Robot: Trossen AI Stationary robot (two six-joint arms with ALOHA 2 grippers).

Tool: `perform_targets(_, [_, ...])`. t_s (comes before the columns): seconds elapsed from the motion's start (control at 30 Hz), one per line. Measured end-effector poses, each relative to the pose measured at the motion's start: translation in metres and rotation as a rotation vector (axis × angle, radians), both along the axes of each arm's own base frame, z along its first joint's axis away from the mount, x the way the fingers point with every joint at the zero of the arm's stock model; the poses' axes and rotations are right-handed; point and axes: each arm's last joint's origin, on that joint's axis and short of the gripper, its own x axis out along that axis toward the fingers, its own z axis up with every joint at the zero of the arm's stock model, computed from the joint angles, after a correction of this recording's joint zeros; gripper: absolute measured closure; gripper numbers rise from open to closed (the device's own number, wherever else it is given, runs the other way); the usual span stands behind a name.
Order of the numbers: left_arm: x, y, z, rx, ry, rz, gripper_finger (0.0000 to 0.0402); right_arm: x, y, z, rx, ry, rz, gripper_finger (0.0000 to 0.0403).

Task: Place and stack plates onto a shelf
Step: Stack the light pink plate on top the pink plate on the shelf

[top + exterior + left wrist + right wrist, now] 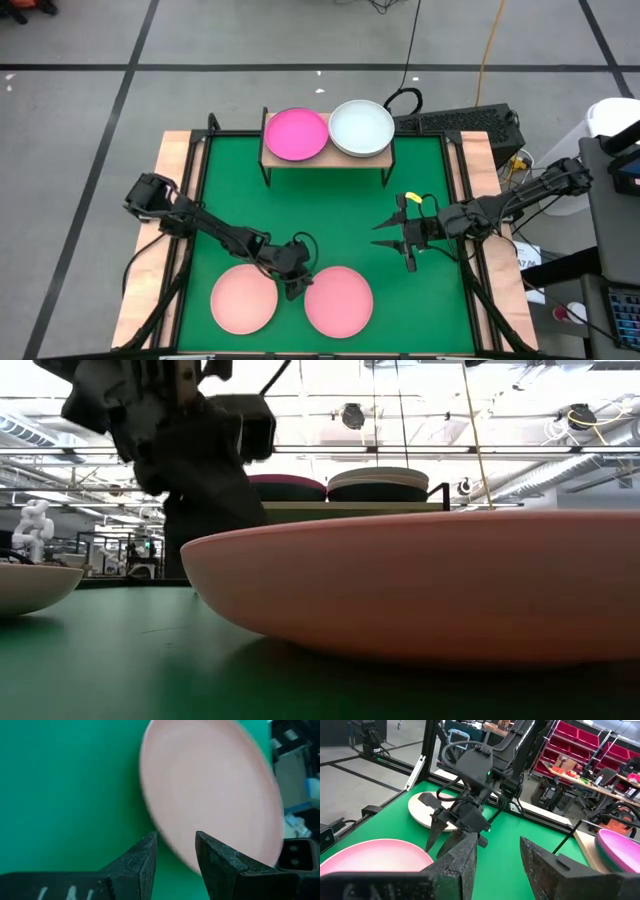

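Two light pink plates lie flat on the green mat near its near edge: a left one (243,298) and a right one (338,301). My left gripper (295,284) is open between them, low over the mat. In the left wrist view its fingers (175,840) stand on either side of the right plate's rim (172,851), and no touch shows. The wooden shelf (300,164) at the far middle carries a stack topped by a magenta plate (295,133) and one topped by a white plate (361,127). My right gripper (386,234) is open and empty above the mat's right half.
In the low view the stacks on the shelf show dark teal plates under the magenta top (288,488) and the white top (378,482). Free green mat (330,220) lies between the shelf and the pink plates. The mat's black frame and wooden table edges (175,170) border it.
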Motion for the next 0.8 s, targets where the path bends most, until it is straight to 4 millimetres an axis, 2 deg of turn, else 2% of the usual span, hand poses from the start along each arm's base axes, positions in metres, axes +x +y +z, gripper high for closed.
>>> perform_targets(0.17, [0.005, 0.0, -0.015, -0.036, 0.051, -0.013, 0.0261, 0.0, 0.0, 0.0, 0.004, 0.0, -0.001, 0.0273])
perform_targets(0.5, [0.025, -0.005, -0.02, -0.029, 0.045, -0.061, 0.0261, 0.0, 0.0, 0.0, 0.012, 0.001, -0.002, 0.0273])
perform_targets(0.7, [0.026, -0.001, -0.02, -0.022, 0.045, -0.057, 0.0263, 0.0, 0.0, -0.001, 0.012, 0.007, -0.003, 0.0273])
perform_targets(0.8, [0.026, -0.002, -0.02, -0.015, 0.046, -0.063, 0.0284, 0.0, 0.0, -0.001, 0.012, 0.008, -0.003, 0.0273])
